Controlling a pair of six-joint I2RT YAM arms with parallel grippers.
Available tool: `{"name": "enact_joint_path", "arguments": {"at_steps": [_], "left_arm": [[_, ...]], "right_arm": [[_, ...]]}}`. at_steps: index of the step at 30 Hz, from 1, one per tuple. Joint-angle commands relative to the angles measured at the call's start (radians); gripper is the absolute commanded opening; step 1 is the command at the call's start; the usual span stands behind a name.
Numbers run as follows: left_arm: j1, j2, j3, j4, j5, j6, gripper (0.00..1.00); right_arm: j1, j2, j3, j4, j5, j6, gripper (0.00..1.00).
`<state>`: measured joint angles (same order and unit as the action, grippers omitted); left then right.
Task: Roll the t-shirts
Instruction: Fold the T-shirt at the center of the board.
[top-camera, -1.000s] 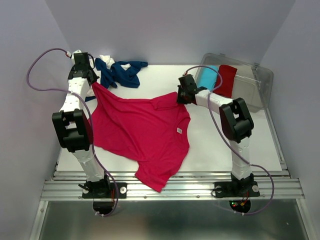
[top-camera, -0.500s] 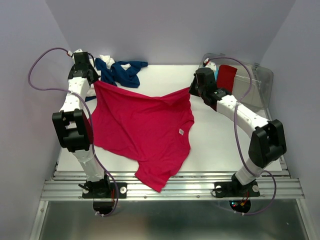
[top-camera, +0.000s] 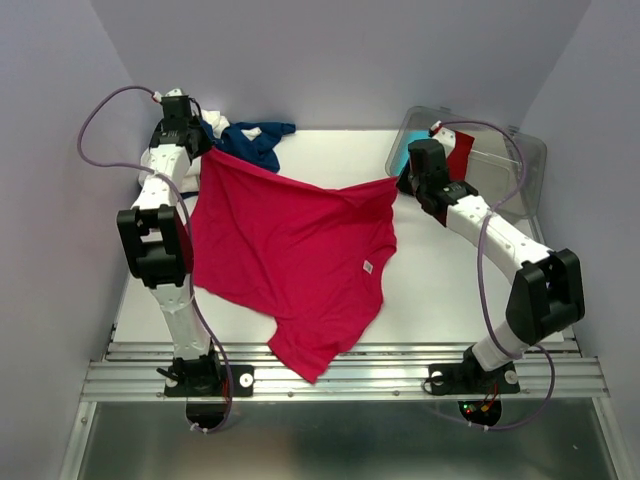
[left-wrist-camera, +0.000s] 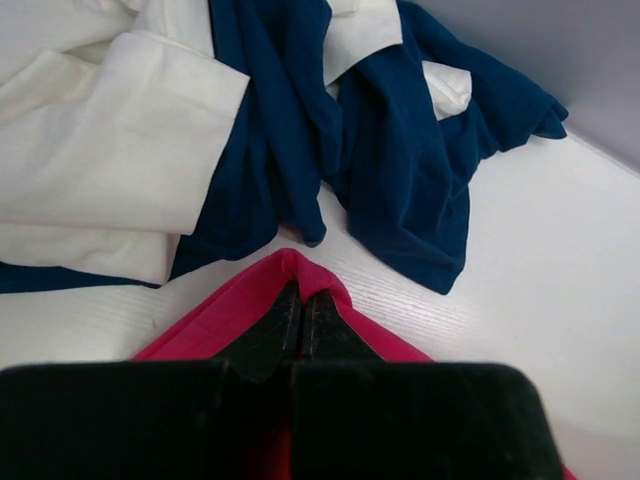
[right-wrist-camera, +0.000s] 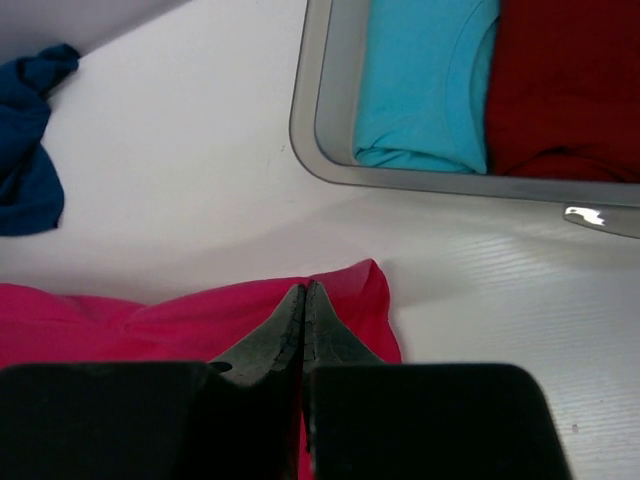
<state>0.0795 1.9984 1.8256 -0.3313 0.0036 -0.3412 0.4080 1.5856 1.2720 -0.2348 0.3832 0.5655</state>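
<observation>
The pink-red t-shirt (top-camera: 290, 250) lies open on the white table (top-camera: 450, 290), and its far edge is held up between the two grippers. Its near corner reaches past the front edge of the table.

The left gripper (left-wrist-camera: 300, 303) has its fingers pressed together on the far left corner of this shirt. The cloth folds around the tips, so how deep the pinch goes is hidden. The right gripper (right-wrist-camera: 303, 292) pinches the far right corner in the same way, and its own black body cuts off the shirt below.

A small white label (top-camera: 368, 267) sits on the shirt; it is too small to read.

Behind the left gripper a navy t-shirt (left-wrist-camera: 400, 170) lies crumpled, tangled with a cream t-shirt (left-wrist-camera: 100, 170). Where one ends under the other I cannot tell, and from above the left arm hides most of the cream one.

In the clear bin (top-camera: 510, 170) a light-blue roll (right-wrist-camera: 425, 80) and a dark red roll (right-wrist-camera: 565, 80) lie side by side, touching. Both are cut off by the top edge of the right wrist view.
</observation>
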Motion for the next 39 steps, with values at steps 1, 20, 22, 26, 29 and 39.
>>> {"name": "enact_joint_path", "arguments": {"at_steps": [1,20,22,26,29,39], "left_arm": [[-0.01,0.019,0.101,0.034,0.048,-0.016,0.0],[-0.11,0.157,0.273,0.026,0.079,-0.032,0.0],[-0.11,0.169,0.287,0.026,0.076,-0.036,0.0],[-0.11,0.186,0.308,0.026,0.059,-0.035,0.0],[-0.11,0.209,0.334,0.021,0.047,-0.028,0.0],[-0.11,0.306,0.442,0.008,0.061,-0.013,0.0]], "right_arm": [[-0.032,-0.061,0.004,0.028,0.065,0.01,0.01],[-0.041,-0.13,0.064,-0.201,0.194,0.014,0.01],[-0.041,-0.125,0.078,-0.216,0.2,0.013,0.01],[-0.041,-0.092,0.102,-0.218,0.229,0.005,0.01],[-0.051,-0.064,0.125,-0.218,0.255,0.001,0.01],[-0.097,0.039,0.178,-0.218,0.243,-0.007,0.01]]}}
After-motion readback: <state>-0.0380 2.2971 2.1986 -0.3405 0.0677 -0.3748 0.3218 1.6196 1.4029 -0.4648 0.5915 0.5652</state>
